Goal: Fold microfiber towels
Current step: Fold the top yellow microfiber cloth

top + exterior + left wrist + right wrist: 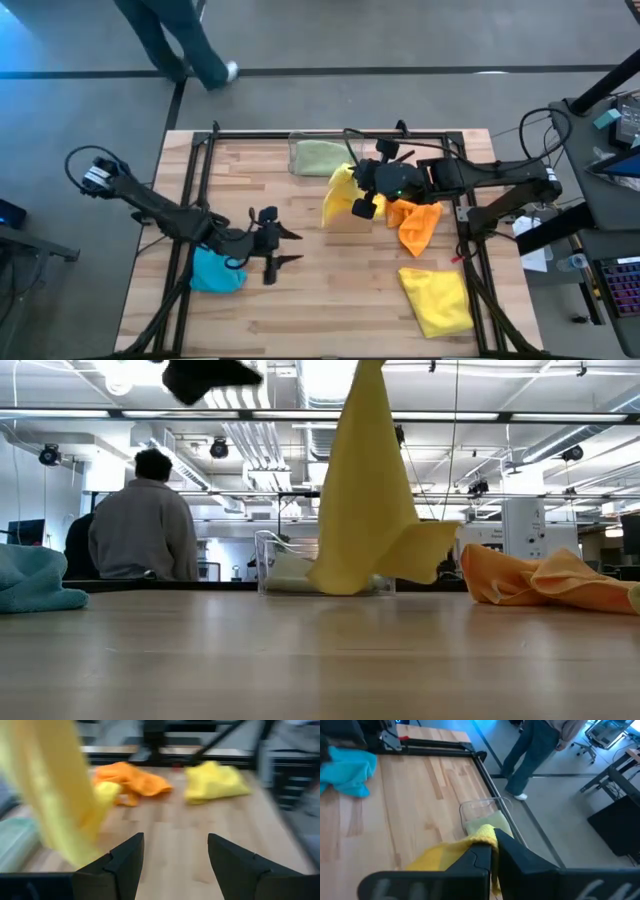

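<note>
My right gripper [366, 206] [492, 854] is shut on a yellow towel [340, 195] [368, 490] raised over the table's middle. My left gripper [290, 246] [175, 862] stands open above the table, left of the hanging towel [52, 795], with nothing between its fingers. A light blue towel [215, 270] [35, 578] lies bunched beneath the left arm. An orange towel [416, 225] [545, 580] lies crumpled right of centre. A second yellow towel [440, 300] [215, 782] lies near the front right. A pale green towel [320, 155] sits in the clear bin [482, 810]. My right gripper pinches the yellow towel at its topmost bunched edge [482, 836] between its two fingers, which slant down from the table's right side. The towel hangs slack below the fingers in a long drape. Whether its lower end [345, 582] touches the table I cannot tell.
The clear bin [300, 150] stands at the far edge behind the hanging towel. A black metal frame [300, 133] borders the table. A person [145, 520] stands beyond the far edge. Bare wood [330, 300] lies across the near middle.
</note>
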### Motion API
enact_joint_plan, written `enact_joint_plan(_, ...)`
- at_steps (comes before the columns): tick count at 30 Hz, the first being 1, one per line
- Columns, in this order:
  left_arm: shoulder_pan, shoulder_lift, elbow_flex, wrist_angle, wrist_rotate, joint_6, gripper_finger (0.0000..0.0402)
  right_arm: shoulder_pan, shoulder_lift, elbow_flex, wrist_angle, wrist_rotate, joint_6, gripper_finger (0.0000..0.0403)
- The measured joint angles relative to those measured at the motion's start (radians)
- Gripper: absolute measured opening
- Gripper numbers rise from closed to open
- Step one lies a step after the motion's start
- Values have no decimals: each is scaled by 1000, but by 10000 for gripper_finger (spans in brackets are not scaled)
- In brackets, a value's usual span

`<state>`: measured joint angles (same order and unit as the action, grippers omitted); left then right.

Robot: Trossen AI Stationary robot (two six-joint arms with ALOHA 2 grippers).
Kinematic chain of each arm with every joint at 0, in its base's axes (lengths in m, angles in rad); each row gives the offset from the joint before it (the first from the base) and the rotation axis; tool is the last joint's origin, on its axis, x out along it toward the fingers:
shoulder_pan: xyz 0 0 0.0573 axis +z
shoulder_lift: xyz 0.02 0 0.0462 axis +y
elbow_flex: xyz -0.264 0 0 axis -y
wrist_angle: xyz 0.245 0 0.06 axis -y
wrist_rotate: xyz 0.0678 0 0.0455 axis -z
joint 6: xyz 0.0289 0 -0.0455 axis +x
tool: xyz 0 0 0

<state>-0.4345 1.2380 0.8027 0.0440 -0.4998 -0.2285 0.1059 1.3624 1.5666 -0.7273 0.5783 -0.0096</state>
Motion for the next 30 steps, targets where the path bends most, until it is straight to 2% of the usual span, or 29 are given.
enact_joint_plan(3,10,54,-51,80,-140,-7,203,0,0,3,0,0,12,8)
enact_joint_plan(5,20,91,-75,140,-193,-31,203,0,0,3,1,0,18,8)
enact_joint_plan(12,43,260,-76,294,-162,-88,203,-2,0,3,7,0,28,8)
enact_joint_plan(17,43,349,-23,300,-159,-89,203,-15,0,3,7,-1,39,8)
enact_joint_plan(30,43,391,23,319,-167,-88,207,-84,49,5,10,0,105,8)
